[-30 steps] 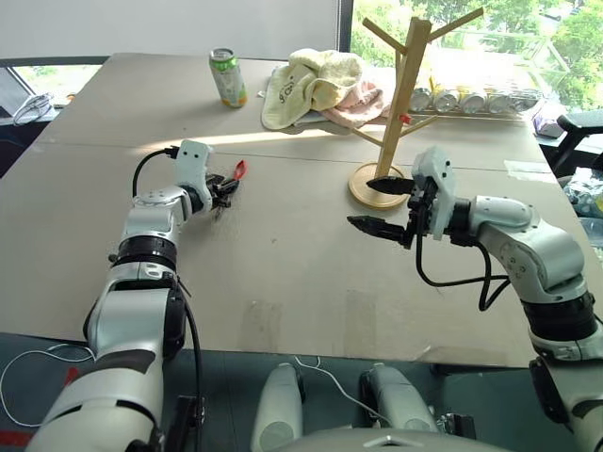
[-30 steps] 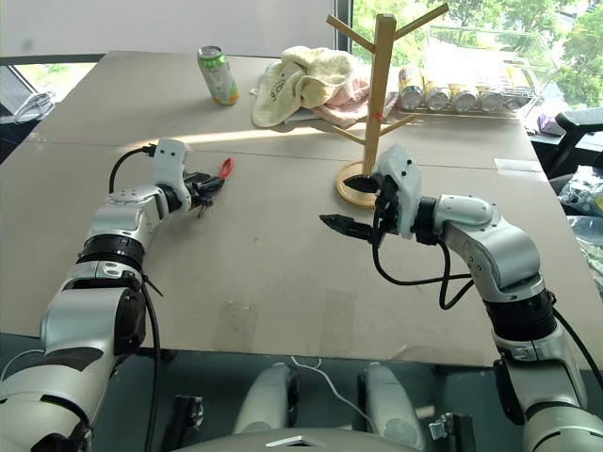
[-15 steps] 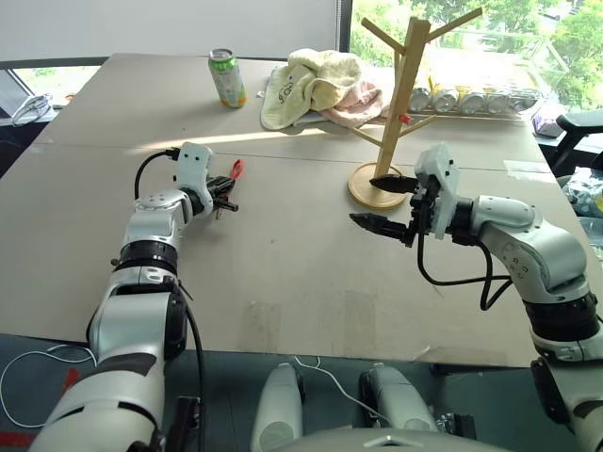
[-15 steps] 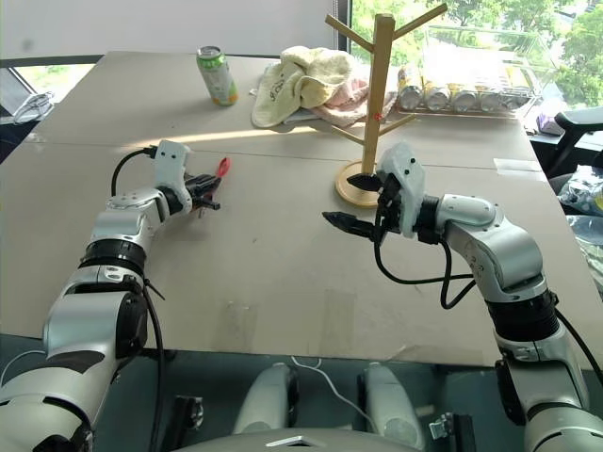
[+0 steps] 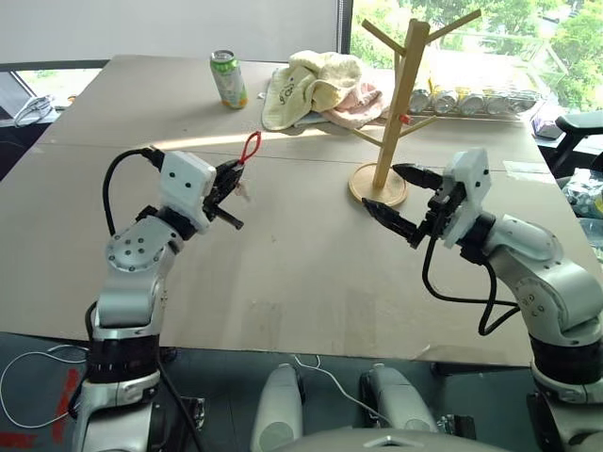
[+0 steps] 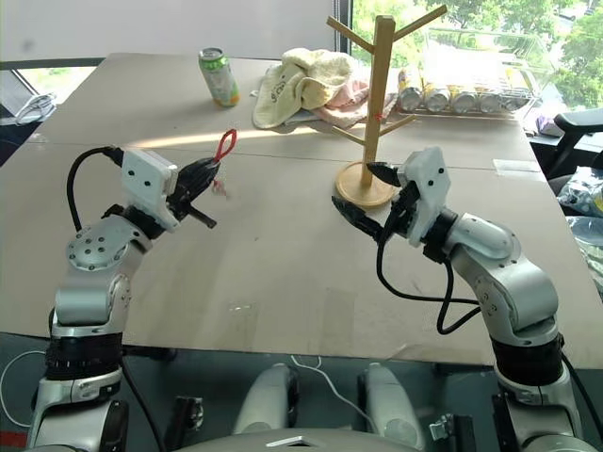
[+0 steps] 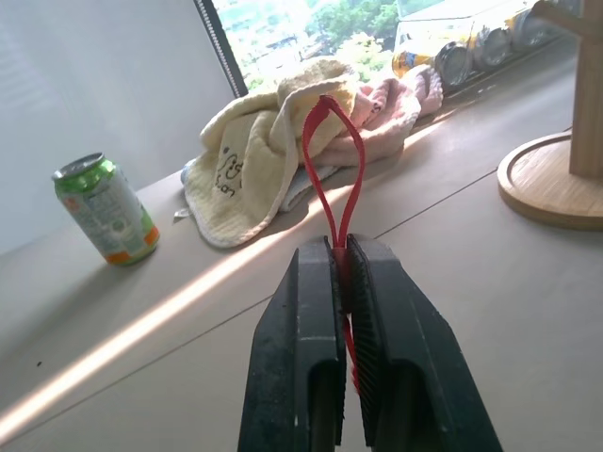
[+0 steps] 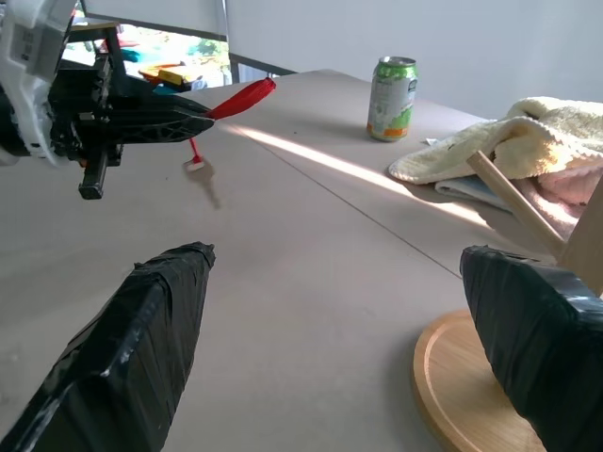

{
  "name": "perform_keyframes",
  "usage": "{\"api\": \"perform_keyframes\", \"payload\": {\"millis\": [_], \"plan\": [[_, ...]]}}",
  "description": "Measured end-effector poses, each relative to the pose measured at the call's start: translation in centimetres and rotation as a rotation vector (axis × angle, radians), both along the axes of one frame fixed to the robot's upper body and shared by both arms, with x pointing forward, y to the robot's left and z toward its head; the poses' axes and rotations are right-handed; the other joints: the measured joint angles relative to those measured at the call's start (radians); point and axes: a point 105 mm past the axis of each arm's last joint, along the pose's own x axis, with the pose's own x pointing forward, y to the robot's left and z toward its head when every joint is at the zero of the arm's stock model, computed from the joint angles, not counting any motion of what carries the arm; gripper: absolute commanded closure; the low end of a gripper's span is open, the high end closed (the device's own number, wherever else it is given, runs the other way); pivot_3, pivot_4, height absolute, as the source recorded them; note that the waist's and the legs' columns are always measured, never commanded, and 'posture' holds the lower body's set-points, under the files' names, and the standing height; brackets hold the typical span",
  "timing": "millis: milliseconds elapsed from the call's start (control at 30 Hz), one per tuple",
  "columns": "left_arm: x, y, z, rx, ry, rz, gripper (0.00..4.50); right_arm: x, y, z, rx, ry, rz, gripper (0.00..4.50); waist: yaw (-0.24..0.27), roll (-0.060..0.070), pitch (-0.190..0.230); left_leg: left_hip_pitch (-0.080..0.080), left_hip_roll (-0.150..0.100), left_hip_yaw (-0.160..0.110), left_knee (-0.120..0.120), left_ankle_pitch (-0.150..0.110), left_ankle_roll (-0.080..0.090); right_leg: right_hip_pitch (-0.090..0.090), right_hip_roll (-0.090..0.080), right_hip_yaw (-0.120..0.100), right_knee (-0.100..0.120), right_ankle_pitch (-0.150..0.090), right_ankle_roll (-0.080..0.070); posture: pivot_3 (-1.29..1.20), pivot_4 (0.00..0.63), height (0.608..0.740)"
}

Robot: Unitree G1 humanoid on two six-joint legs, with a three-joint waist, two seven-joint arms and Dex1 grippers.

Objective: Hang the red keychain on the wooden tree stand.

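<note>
Nearest risk: dropping the red keychain, pinched by just a thin bit of strap, with the small silver key dangling under the grip and ready to swing on a fast move. Next risk: squashing the loop flat or turning it sideways on the way over, leaving no hole wide enough for a peg. Next: bumping the right gripper, waiting with its 2 fingers spread wide and holding nothing, just in front of the round base, right in the path to the pegs. Farther on: knocking the wooden tree stand with an arm and tipping it over, tall and thin as it is. Also, letting go too soon and missing the peg, with the strap falling onto the table. Farthest, and well out of the way: a yellow towel and a green can, no trouble from either. Now the hand: left gripper squeezed fully closed on the lower part of the strap, held up above the table, loop poking up past the fingertips, key hanging free below. No touching of the table, and well apart from the stand, so no hanging done yet.
</note>
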Motion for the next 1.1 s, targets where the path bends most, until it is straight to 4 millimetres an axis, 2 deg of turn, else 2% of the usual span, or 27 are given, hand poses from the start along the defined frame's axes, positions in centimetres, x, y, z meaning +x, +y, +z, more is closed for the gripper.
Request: {"api": "perform_keyframes", "payload": {"millis": [133, 300, 367, 600, 867, 1000, 1100], "plan": [[-0.9, -2.5, 2.3, 0.018, -0.112, -0.066, 4.43, -0.5, -0.4, 0.1, -0.013, -0.032, -0.046, 0.0, -0.001, 0.0, 0.0, 0.001, 0.0, 0.0, 0.0, 0.0, 0.0, 0.0, 0.0, 0.0, 0.0, 0.0, 0.0, 0.0, 0.15, 0.733], [-1.3, -5.9, 3.1, 0.057, -0.181, -0.17, 4.43, -0.5, -1.9, 0.8, 0.016, -0.059, -0.148, 0.0, -0.002, 0.0, 0.0, 0.001, 0.0, 0.0, 0.0, 0.0, 0.0, 0.001, 0.001, 0.0, 0.0, 0.0, 0.0, 0.0, 0.15, 0.733], [-1.5, -7.9, 3.6, 0.095, -0.232, -0.244, 4.43, -0.6, -2.8, 1.2, 0.028, -0.08, -0.208, 0.0, -0.002, 0.0, 0.0, 0.001, 0.0, -0.001, 0.0, 0.0, 0.0, 0.001, 0.001, 0.0, 0.0, 0.0, 0.0, 0.0, 0.15, 0.733], [-0.5, -12.6, 2.6, 0.199, -0.283, -0.429, 4.43, -1.6, -4.0, 0.9, 0.054, -0.083, -0.32, 0.0, -0.004, 0.0, 0.0, 0.001, -0.001, -0.001, 0.0, 0.0, 0.0, 0.001, 0.001, 0.0, 0.0, 0.0, 0.0, 0.0, 0.15, 0.733], [1.0, -13.8, 1.7, 0.249, -0.316, -0.467, 4.43, -2.8, -4.6, 0.3, 0.054, -0.069, -0.374, 0.0, -0.003, 0.001, 0.0, 0.0, -0.001, -0.002, 0.0, 0.0, 0.0, 0.001, 0.001, 0.0, 0.0, 0.0, 0.0, 0.0, 0.15, 0.733], [2.5, -14.7, 2.0, 0.269, -0.348, -0.457, 4.43, -3.7, -4.2, 1.1, 0.071, -0.092, -0.383, 0.0, -0.001, 0.001, 0.0, 0.0, -0.001, -0.003, 0.001, 0.0, 0.0, 0.002, 0.001, 0.0, -0.001, 0.0, 0.0, 0.0, 0.15, 0.733], [2.8, -15.1, 2.1, 0.268, -0.366, -0.458, 4.43, -4.0, -4.0, 1.2, 0.074, -0.092, -0.379, 0.0, -0.003, 0.001, 0.0, 0.0, -0.001, -0.003, 0.001, 0.0, 0.0, 0.002, 0.001, 0.0, -0.001, 0.0, 0.0, 0.0, 0.15, 0.733]]}}
